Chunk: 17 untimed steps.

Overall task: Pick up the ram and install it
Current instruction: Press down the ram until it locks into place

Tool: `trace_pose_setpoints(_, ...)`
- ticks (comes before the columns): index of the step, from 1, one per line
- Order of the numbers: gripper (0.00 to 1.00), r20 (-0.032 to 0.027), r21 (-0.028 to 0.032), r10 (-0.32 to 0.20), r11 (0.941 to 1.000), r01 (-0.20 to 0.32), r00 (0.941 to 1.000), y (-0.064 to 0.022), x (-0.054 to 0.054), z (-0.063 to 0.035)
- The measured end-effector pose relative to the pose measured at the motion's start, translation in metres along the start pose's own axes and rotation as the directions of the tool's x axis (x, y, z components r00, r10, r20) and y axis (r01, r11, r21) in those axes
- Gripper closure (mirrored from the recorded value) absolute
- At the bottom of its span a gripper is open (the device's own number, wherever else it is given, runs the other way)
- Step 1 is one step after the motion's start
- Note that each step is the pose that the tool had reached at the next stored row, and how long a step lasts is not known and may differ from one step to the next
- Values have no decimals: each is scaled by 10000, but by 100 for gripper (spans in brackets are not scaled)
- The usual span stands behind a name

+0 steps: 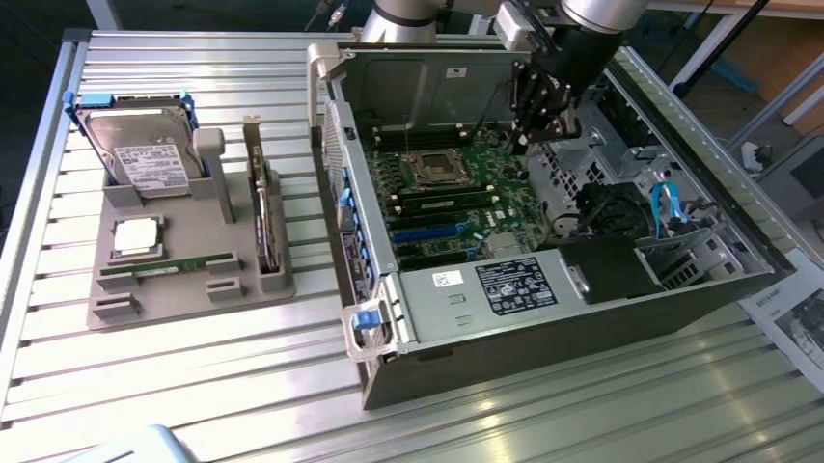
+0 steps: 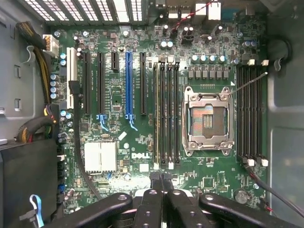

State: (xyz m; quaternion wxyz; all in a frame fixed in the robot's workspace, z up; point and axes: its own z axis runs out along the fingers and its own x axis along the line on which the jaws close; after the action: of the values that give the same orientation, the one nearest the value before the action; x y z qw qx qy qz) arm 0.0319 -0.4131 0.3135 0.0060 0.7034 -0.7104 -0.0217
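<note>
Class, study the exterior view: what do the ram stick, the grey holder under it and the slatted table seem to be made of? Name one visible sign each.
The ram: green circuit board, probably fibreglass laminate, matt. The grey holder: likely plastic, dull and evenly coloured, with moulded or printed blocks. The table: metal, probably aluminium, since its ribbed slats gleam silver.

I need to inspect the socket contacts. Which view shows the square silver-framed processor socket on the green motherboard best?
The wrist view: it looks straight down on the square silver-framed processor socket, so its frame and contact field are plain. The exterior view shows the socket from farther off and at a slant.
</note>
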Motion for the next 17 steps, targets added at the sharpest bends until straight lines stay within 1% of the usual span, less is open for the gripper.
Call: trace_pose_setpoints(17,90,2,41,-1,10000,1,10000,-14,8,370)
